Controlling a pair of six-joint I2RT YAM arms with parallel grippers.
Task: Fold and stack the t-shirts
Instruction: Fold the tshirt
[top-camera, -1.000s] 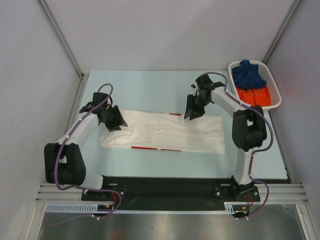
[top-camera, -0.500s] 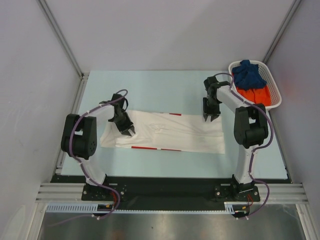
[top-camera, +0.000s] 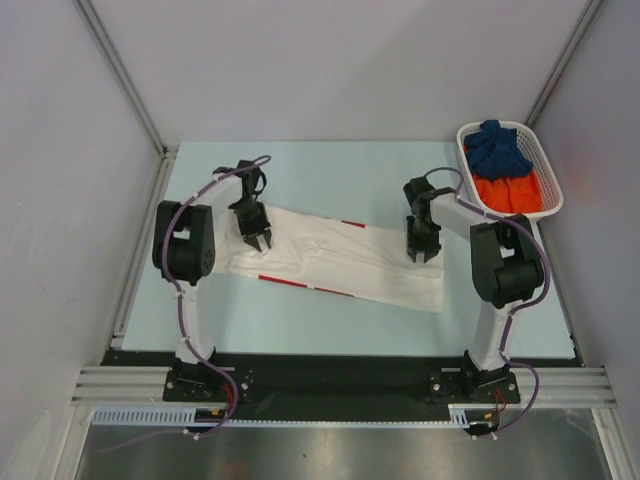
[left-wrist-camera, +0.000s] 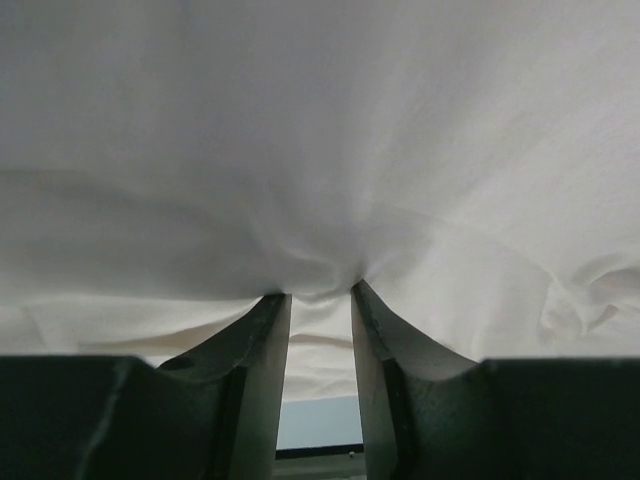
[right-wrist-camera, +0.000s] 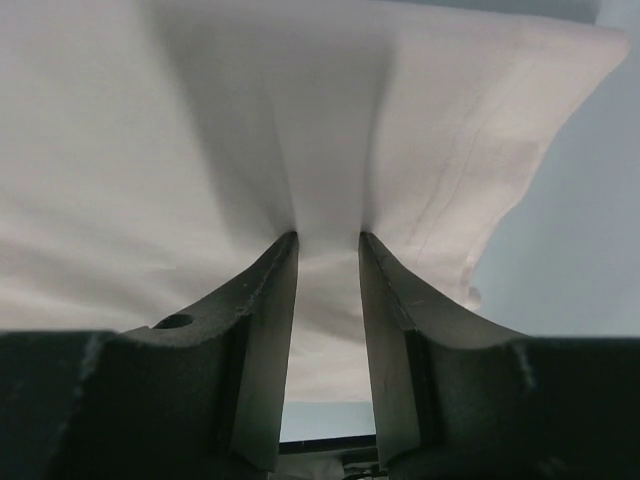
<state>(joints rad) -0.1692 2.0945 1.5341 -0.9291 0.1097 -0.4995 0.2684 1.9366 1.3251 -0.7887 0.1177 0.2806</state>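
The left arm has swung inward, the right one outward, and the white t-shirt now lies skewed mid-table, its cloth pressed down under the narrow-set left gripper and right gripper; the fold looks ready to start.

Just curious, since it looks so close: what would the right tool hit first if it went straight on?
The white shirt; the right tool is resting on it, and the table probably lies right beneath.
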